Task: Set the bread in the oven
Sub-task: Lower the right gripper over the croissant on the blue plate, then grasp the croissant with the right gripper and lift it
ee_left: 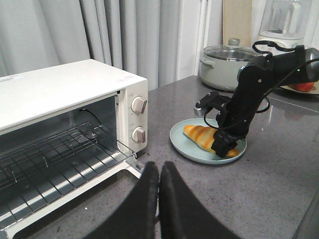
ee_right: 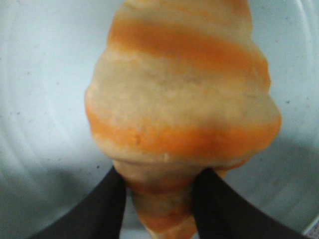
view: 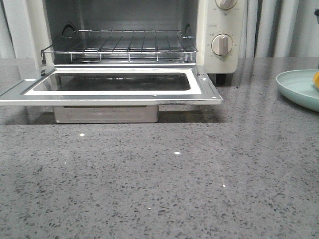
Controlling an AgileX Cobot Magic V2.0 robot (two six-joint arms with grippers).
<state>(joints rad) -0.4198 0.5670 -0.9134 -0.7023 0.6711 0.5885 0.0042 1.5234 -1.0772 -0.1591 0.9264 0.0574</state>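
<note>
while the oven (ee_left: pixel 65 129) stands on the grey bench (view: pixel 164 189) with its door dropped flat and wire rack bare, the bread (ee_left: pixel 202 137) lies on a pale plate (ee_left: pixel 182 147) just beside the oven's knob side. right hand (ee_right: pixel 158 211) is down over it, fingers (ee_right: pixel 102 209) straddling one tapered end, touching or nearly so; long axis runs straight out from the hand. whether it grips, cannot tell. left hand (ee_left: pixel 158 199), fingers pressed together, hovers well apart.

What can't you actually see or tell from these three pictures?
- Front view: bread cut off by the right edge, both arms out of frame.
- Right wrist view: too close; whether the right gripper squeezes the bread is unclear.
- Left wrist view: oven dial markings too small.
</note>
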